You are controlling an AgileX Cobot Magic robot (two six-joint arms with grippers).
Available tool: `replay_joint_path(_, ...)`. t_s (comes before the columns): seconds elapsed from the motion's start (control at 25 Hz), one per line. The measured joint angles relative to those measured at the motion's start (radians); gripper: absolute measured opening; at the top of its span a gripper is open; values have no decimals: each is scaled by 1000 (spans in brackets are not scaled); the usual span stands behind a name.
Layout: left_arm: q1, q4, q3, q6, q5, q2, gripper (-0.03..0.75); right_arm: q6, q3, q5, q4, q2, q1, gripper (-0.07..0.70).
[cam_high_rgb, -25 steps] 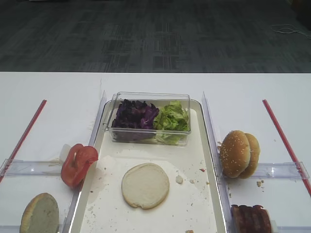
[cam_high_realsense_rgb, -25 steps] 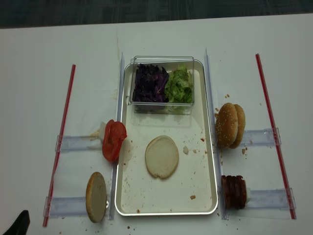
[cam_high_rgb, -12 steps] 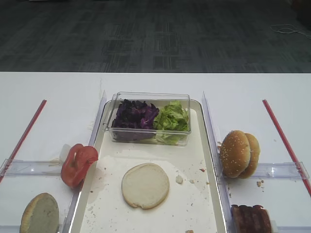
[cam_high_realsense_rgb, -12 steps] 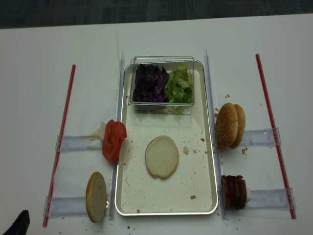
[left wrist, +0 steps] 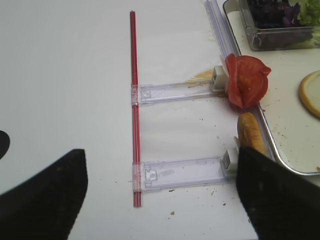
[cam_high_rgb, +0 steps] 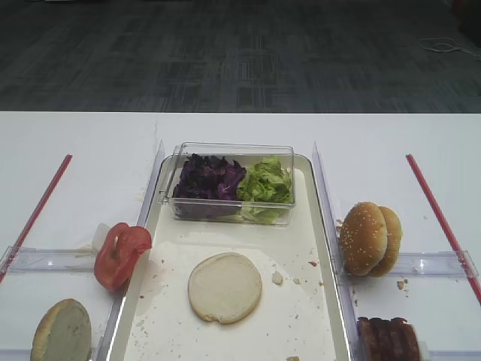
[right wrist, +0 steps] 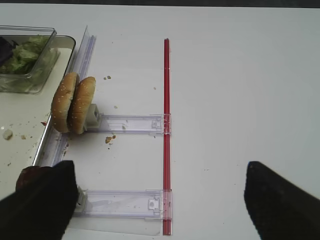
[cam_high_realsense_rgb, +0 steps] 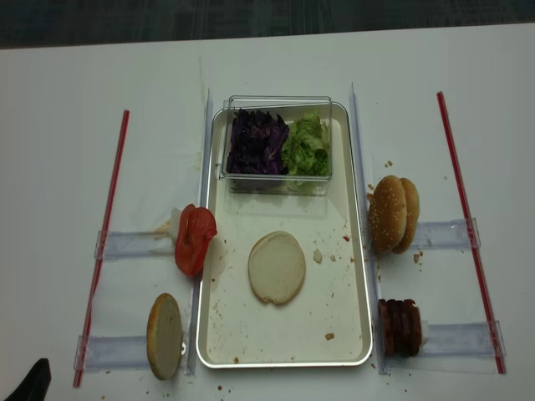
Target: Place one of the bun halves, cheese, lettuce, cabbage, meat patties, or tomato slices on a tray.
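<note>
Nowhere readable: bun half (cam_high_realsense_rgb: 277, 267) lies flat on tray (cam_high_realsense_rgb: 349, 330).

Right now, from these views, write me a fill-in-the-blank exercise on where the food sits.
1. The flat bun half lies cut face up on the ____.
2. In the clear box, the cabbage sits to the ____ of the lettuce in the overhead view.
3. The tomato slices stand on edge just outside the tray's ____ rim in the overhead view.
4. The two sesame bun halves stand on the side of the tray where the ____ stand.

Missing words: tray; left; left; meat patties
</note>
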Motion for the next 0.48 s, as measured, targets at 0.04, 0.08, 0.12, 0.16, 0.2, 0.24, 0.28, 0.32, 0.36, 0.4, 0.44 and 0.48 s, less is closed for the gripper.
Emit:
replay_joint_path(0.04, 0, 0, 0, 0, 0, 0, 594, 0, 0, 0, 0, 0, 0, 699)
replay_joint_path(0.08, 0, 0, 0, 0, 0, 0, 594, 0, 0, 0, 0, 0, 0, 699)
replay_joint_path(0.12, 0, 0, 0, 0, 0, 0, 594, 0, 0, 0, 0, 0, 0, 699)
replay_joint_path(0.16, 0, 0, 0, 0, 0, 0, 594, 0, 0, 0, 0, 0, 0, 699)
replay_joint_path(0.2, 0, 0, 0, 0, 0, 0, 594, 0, 0, 0, 0, 0, 0, 699)
replay_joint_path(0.24, 0, 0, 0, 0, 0, 0, 594, 2, 0, 0, 0, 0, 0, 699)
replay_joint_path(0.28, 0, 0, 0, 0, 0, 0, 594, 2, 0, 0, 0, 0, 0, 699)
replay_joint_path(0.32, 0, 0, 0, 0, 0, 0, 594, 2, 0, 0, 0, 0, 0, 699)
replay_joint_path(0.36, 0, 0, 0, 0, 0, 0, 594, 2, 0, 0, 0, 0, 0, 699)
replay_joint_path(0.4, 0, 0, 0, 0, 0, 0, 594, 2, 0, 0, 0, 0, 0, 699)
replay_joint_path(0.44, 0, 0, 0, 0, 0, 0, 594, 2, 0, 0, 0, 0, 0, 699)
replay_joint_path(0.48, 0, 0, 0, 0, 0, 0, 594, 2, 0, 0, 0, 0, 0, 699)
